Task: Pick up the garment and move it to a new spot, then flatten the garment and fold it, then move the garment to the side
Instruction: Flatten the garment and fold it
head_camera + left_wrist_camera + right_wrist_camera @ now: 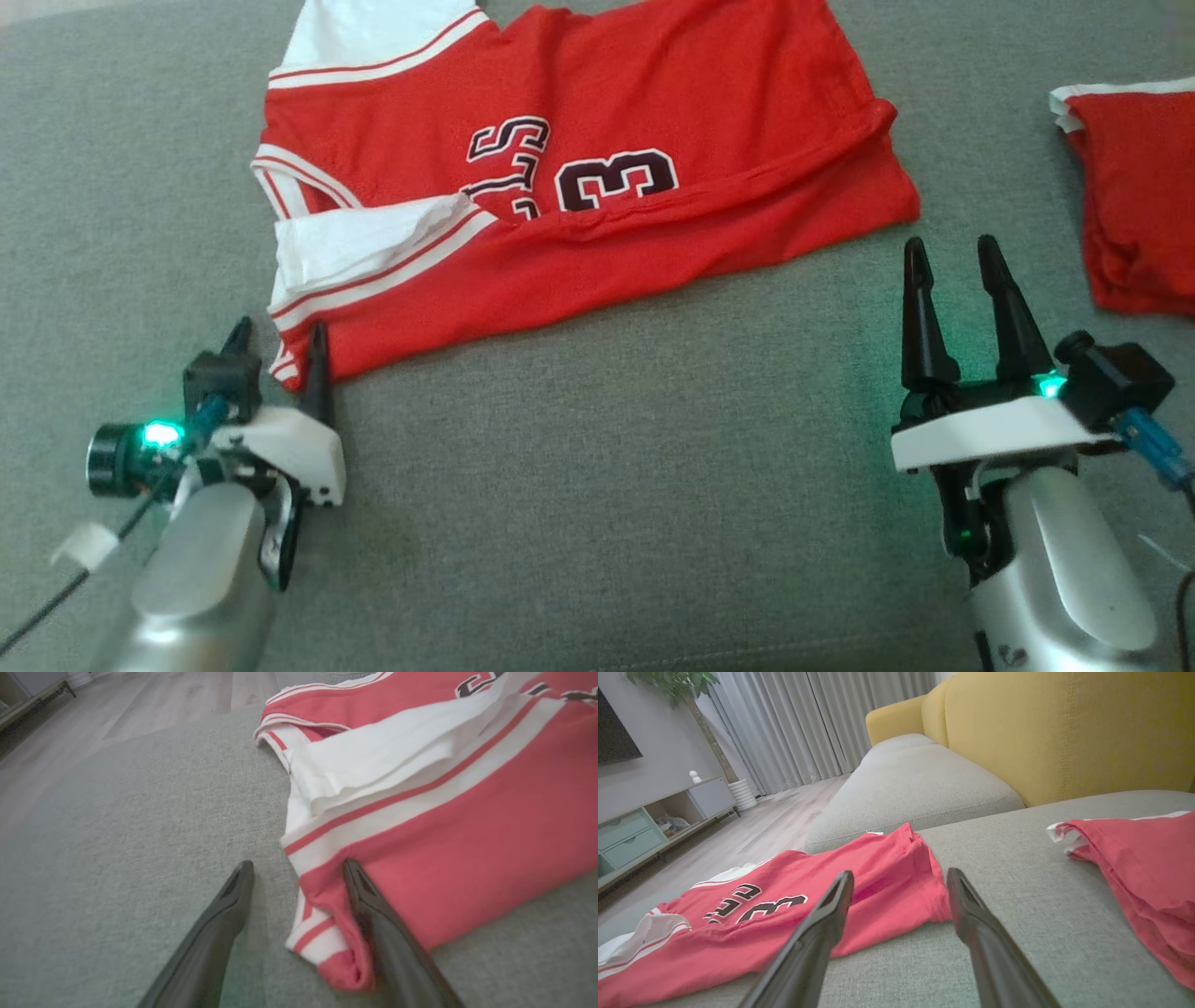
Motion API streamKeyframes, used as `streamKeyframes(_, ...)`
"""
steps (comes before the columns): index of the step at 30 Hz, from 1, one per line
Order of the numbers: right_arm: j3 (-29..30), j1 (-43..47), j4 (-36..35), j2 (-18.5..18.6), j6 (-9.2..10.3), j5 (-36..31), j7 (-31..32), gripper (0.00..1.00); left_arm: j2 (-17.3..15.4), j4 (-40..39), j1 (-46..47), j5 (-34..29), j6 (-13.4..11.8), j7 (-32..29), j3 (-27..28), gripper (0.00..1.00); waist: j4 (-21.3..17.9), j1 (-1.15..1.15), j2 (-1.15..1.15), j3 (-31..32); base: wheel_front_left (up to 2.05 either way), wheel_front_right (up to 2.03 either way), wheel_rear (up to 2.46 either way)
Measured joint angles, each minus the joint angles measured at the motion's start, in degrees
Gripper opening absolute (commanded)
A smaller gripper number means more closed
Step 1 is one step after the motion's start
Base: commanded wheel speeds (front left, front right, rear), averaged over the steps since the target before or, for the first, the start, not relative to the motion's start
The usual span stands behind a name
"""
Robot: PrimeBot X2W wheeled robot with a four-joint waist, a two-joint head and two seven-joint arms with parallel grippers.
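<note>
The garment (597,177) is a red jersey with white sleeves and dark numbers, lying partly folded on the grey sofa seat (607,467). My left gripper (280,341) is open at the garment's near left corner (336,933); one finger lies on the red hem and the other on the bare cushion. My right gripper (952,257) stands open just off the garment's right corner (924,896), above bare cushion, holding nothing.
A second red garment (1134,205) lies at the right edge of the seat. A yellow sofa back (1064,732) rises behind it. Past the seat's left edge I see wooden floor (140,700), a low cabinet (654,821) and curtains.
</note>
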State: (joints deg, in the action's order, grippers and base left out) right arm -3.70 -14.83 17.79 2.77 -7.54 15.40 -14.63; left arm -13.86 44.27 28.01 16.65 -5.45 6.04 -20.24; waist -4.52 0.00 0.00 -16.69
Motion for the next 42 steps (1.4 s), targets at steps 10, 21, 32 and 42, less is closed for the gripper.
streamKeyframes(10,-0.68,0.03,-0.1,0.0,0.0,0.67,0.0,1.0,0.77,2.44,2.22,1.03,2.24,-3.67,-0.68,0.0,-0.39,0.0,0.0,1.41,0.0,0.0,0.0)
streamKeyframes(21,2.86,-5.45,7.23,0.01,0.0,-2.2,7.36,1.0,2.12,-6.98,1.19,1.89,0.94,7.99,0.48,0.0,2.34,0.0,0.0,2.4,0.0,0.0,0.0)
streamKeyframes(32,13.81,-21.35,27.13,0.1,0.0,-12.93,19.33,1.0,2.93,-11.65,1.3,-0.52,3.89,8.25,-2.09,0.0,6.0,0.0,0.0,-0.47,0.0,0.0,0.0)
streamKeyframes(42,18.0,-26.92,36.24,0.43,0.0,-21.15,20.52,0.0,3.47,-11.14,2.6,-0.52,3.96,8.24,-2.56,0.0,7.4,0.0,0.0,-0.97,0.0,0.0,0.0)
